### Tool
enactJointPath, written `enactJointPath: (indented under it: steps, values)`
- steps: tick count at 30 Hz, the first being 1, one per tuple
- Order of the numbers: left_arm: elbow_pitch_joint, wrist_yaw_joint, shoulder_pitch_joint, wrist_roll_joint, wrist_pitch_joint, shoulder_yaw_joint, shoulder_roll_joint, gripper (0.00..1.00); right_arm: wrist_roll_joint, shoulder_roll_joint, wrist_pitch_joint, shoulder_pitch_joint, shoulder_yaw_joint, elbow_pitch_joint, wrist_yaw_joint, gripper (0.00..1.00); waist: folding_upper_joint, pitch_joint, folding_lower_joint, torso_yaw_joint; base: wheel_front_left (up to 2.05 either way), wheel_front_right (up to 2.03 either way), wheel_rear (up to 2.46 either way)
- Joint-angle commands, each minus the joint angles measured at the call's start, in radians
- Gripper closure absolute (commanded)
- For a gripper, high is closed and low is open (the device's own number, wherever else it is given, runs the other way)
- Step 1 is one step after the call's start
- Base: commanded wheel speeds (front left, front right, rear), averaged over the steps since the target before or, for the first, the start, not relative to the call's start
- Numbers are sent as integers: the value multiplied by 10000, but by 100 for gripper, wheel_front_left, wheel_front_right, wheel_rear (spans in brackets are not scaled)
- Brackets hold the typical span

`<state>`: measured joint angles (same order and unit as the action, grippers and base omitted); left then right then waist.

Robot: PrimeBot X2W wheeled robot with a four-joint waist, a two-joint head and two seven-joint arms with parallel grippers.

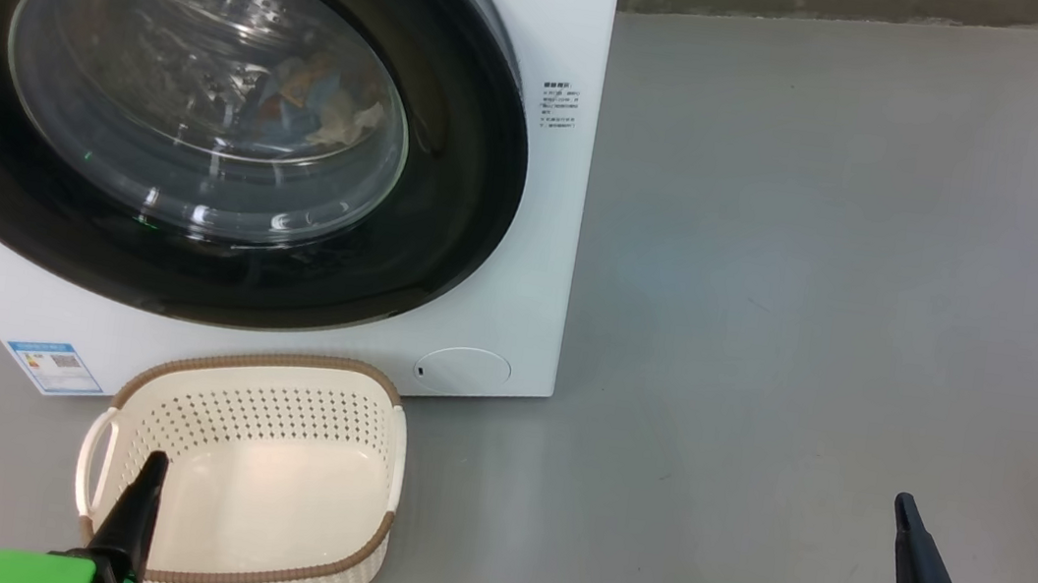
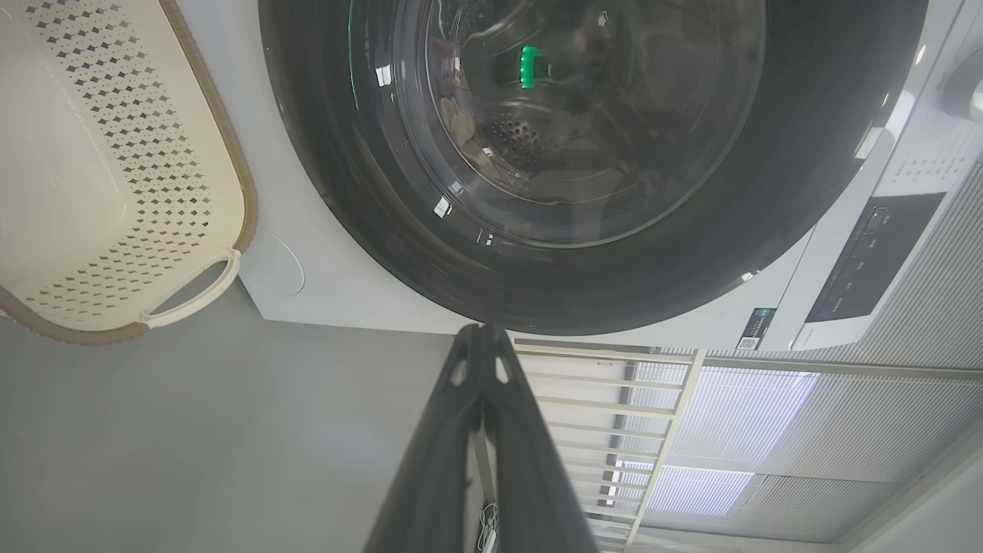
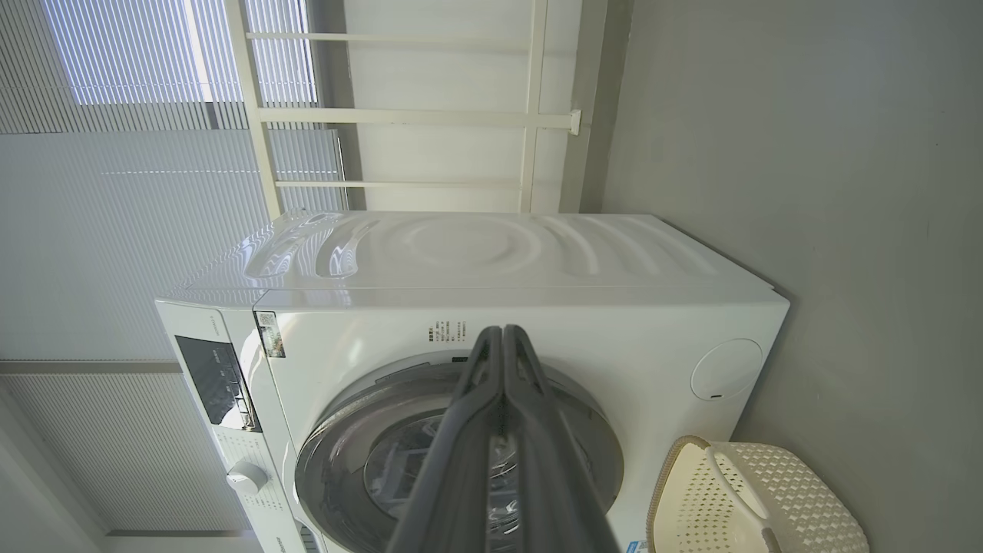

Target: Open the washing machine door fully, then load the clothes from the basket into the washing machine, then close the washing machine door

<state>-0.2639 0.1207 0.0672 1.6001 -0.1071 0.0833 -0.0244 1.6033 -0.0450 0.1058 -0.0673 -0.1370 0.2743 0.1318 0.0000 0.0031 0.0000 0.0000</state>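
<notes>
Washing machine door [image 1: 454, 175] pressed shut on front of washing machine [image 1: 537, 264], clothes [image 1: 309, 102] seen thru glass inside drum. Basket [image 1: 273, 362] on floor just below door. Left gripper [image 1: 154, 463] & right gripper [image 1: 905, 505] low in head view, fingers together, gripping nothing.

Left gripper [image 2: 482, 334]: fingers pressed together, tips pointing at the black rim of the washing machine door [image 2: 584, 296]. Door closed against the white washing machine [image 2: 345, 284]; green glint in the glass. Basket [image 2: 234, 165] on the grey floor [image 2: 192, 445], just beside the round flap [image 2: 280, 265].
</notes>
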Motion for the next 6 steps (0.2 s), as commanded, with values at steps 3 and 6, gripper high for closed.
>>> enactJointPath:
  steps: [3,6]
  values:
    - [189,100,408,88,-59,302,-258,100,55,-52,73,-406,234,-295,-11,100,0,0,0,0,0,0,0]
    - [189,100,408,88,-59,302,-258,100,55,-52,73,-406,234,-295,-11,100,0,0,0,0,0,0,0]
